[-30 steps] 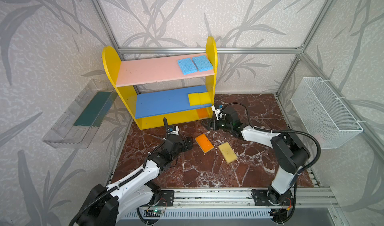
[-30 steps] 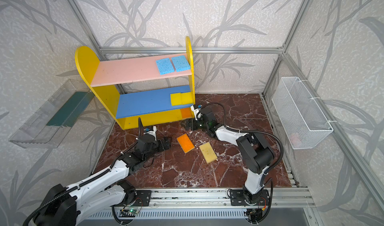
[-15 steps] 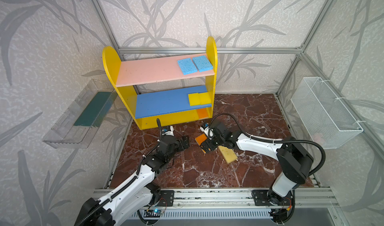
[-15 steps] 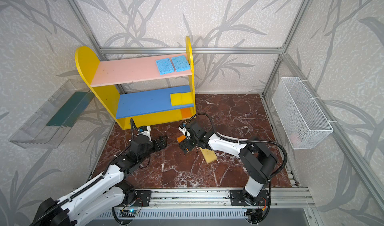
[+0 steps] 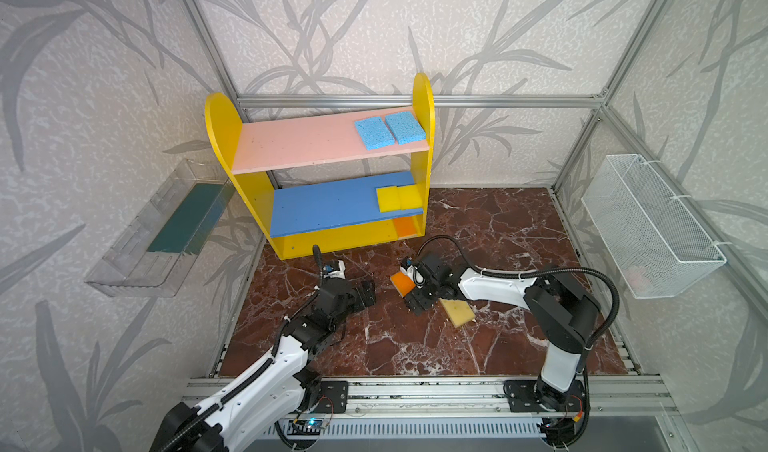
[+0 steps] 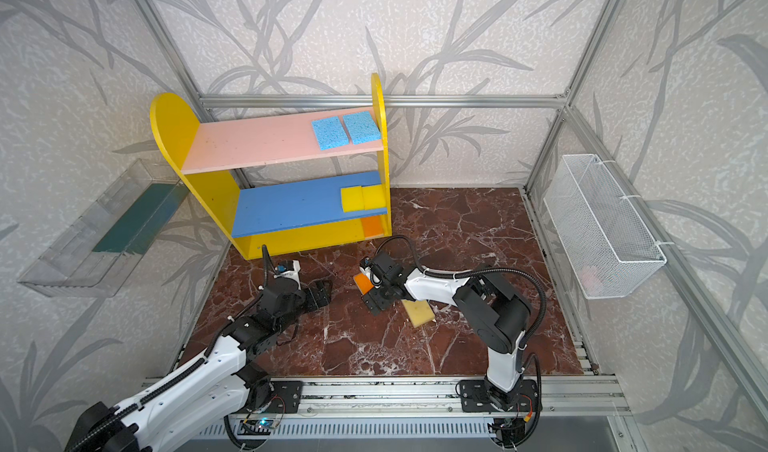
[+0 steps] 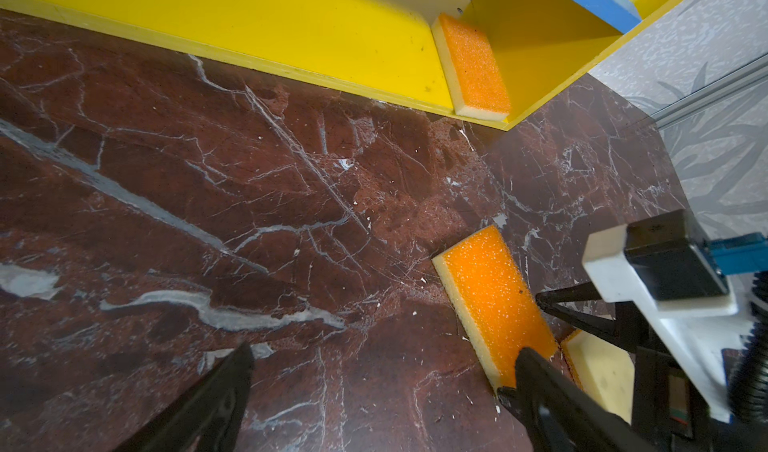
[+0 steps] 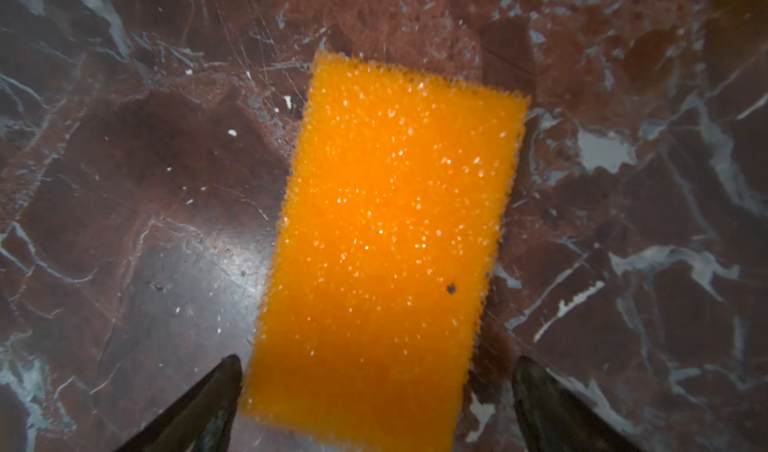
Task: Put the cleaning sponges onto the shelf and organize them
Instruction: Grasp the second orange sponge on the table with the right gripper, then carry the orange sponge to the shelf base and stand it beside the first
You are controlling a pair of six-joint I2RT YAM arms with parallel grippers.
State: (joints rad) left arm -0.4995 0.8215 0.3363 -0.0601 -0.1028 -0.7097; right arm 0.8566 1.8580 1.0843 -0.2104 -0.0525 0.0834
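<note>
Tray [image 5: 124, 281], clear plastic with a dark green liner: left of the shelf, by the side wall.

Shelf [image 5: 224, 138], three levels, yellow side panels: upright at the back of the red marble surface [image 5: 415, 354].
- Pink upper board, right end: two blue sponges [image 5: 374, 134], flat, side by side, the right one against the right panel.
- Blue middle board, right end: two yellow sponges [image 5: 387, 199], flat, edges touching.
- Yellow base, right end: shelved orange sponge [image 7: 473, 63], flat, against the right panel.

Left gripper [image 5: 368, 294]: in front of the shelf, about mid-width, low over bare surface. Jaws spread wide, nothing between them.

Loose orange sponge [image 8: 390, 242]: flat on the surface in front of the shelf's right end, apart from the base.

Right gripper [image 8: 376, 366]: pointing down over the loose orange sponge. Jaws spread wide, one tip on each side of the sponge's short end, the left tip right at its edge, a gap showing on the right side only. Nothing held.

Pale sponge [image 5: 459, 312]: flat on the surface, just beside the loose orange sponge on the side away from the shelf, partly under the right arm.

Wire basket [image 5: 648, 229], white mesh: right of the shelf, well apart, on the side wall.
</note>
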